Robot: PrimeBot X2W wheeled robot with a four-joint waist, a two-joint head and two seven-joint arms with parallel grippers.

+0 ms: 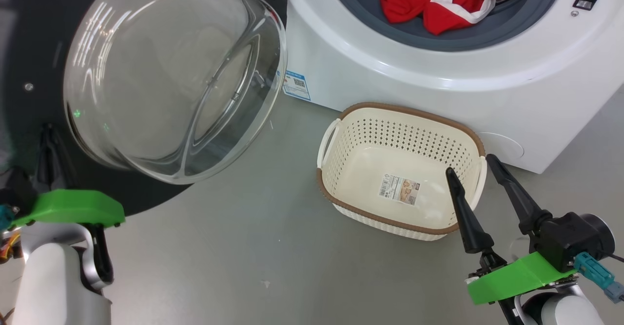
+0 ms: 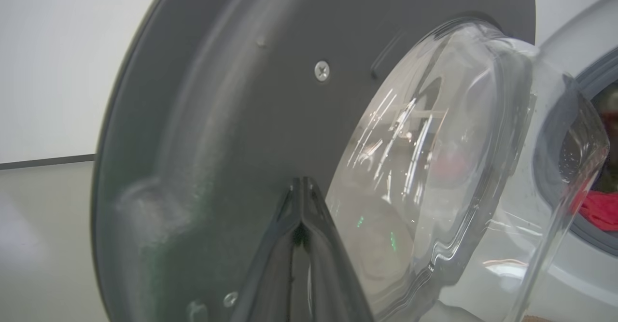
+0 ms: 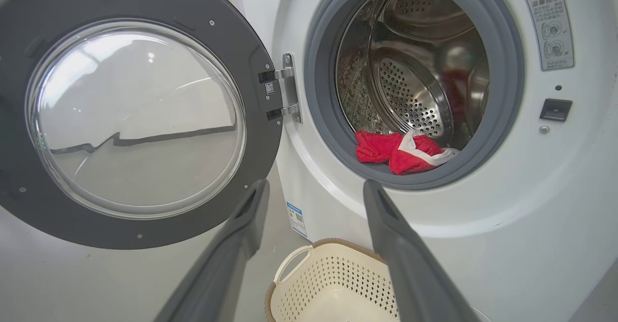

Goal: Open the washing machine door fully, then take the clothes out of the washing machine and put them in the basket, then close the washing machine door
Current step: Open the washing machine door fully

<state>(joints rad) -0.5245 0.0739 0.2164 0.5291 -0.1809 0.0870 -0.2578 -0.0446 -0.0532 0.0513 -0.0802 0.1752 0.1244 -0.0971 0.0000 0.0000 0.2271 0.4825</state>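
Note:
The washing machine door (image 1: pixel 29 47) stands swung wide open to the left, its clear glass bowl (image 1: pixel 170 76) bulging toward me. My left gripper (image 2: pixel 301 183) is shut with nothing in it, its tips close to the door's dark inner face (image 2: pixel 217 119) beside the bowl. Red clothes (image 1: pixel 429 1) with white stripes lie at the drum's mouth on the grey gasket (image 3: pixel 415 179). The cream basket (image 1: pixel 336 169) sits on the floor before the washing machine (image 1: pixel 390 71), holding only a sticker. My right gripper (image 1: pixel 472 166) hangs open over the basket's right rim.
In the right wrist view the steel drum (image 3: pixel 410 71) is deep behind the clothes (image 3: pixel 400 153), and the basket (image 3: pixel 328 283) lies below my fingers (image 3: pixel 251 211). A blue label (image 1: pixel 296 85) marks the machine's lower front. Grey floor (image 1: pixel 253 247) spreads between door and basket.

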